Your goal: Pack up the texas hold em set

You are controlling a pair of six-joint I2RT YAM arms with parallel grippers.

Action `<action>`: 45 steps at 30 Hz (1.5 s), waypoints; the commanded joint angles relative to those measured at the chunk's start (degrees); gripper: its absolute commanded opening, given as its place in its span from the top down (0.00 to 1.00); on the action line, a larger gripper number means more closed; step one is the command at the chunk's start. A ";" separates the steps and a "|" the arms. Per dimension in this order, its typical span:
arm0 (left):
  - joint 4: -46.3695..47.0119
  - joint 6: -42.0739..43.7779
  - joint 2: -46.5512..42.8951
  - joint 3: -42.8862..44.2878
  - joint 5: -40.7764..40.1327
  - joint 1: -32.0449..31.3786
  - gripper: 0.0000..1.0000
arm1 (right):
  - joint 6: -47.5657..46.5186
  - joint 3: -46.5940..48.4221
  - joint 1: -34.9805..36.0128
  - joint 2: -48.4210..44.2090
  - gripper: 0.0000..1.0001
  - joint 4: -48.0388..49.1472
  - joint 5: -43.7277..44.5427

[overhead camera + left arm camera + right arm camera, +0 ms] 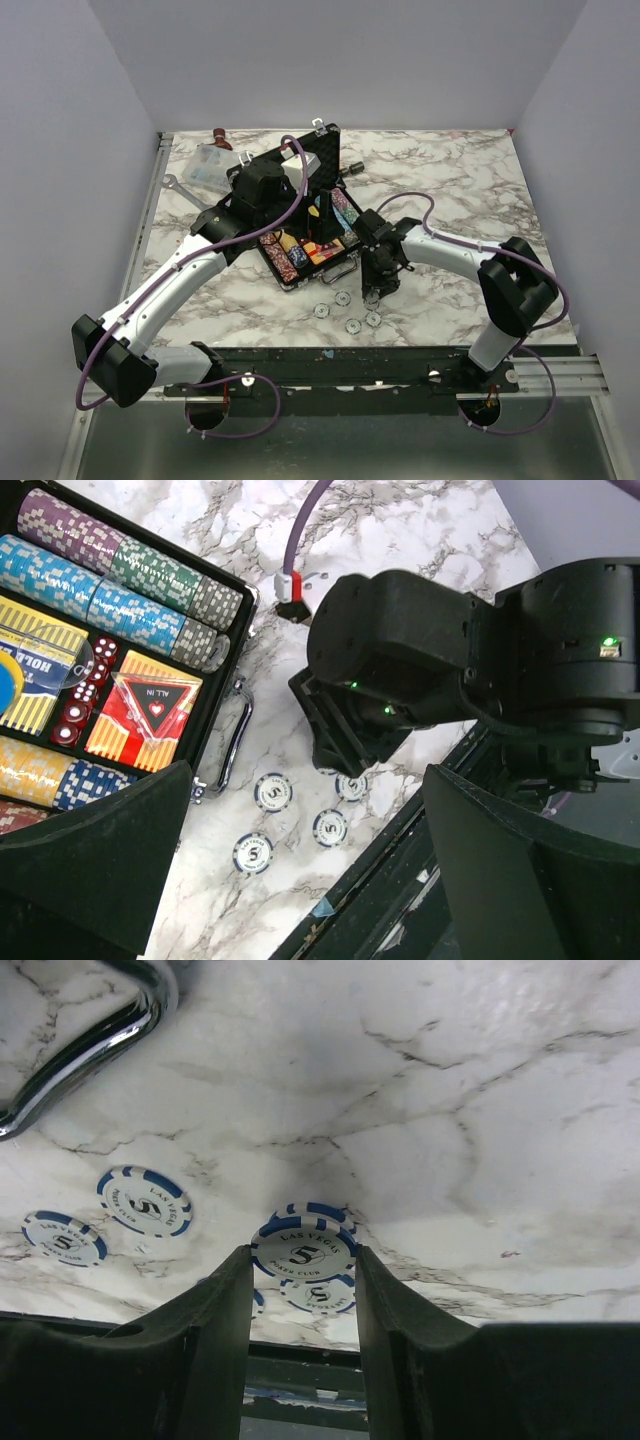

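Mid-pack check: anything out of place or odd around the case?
Yes. Several loose chips lie on the marble table in front of the open briefcase, outside its chip rows. The right end effector grips one chip. Nothing looks damaged.

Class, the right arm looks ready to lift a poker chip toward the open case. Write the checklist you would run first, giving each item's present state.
1. Pinched chip seated between right fingers: ok, both touch its edge.
2. Only one chip taken: cannot tell; one of the loose chips overlaps it in the wrist view.
3. Case open: ok, lid up.
4. Free slot in the chip rows: cannot tell.
5. Left fingers away from the case: not ok, they hang open above it.
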 commanded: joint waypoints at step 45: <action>0.87 0.19 -0.60 0.01 1.28 -0.19 0.03 | 11.39 -3.56 9.48 3.59 0.47 -3.17 3.57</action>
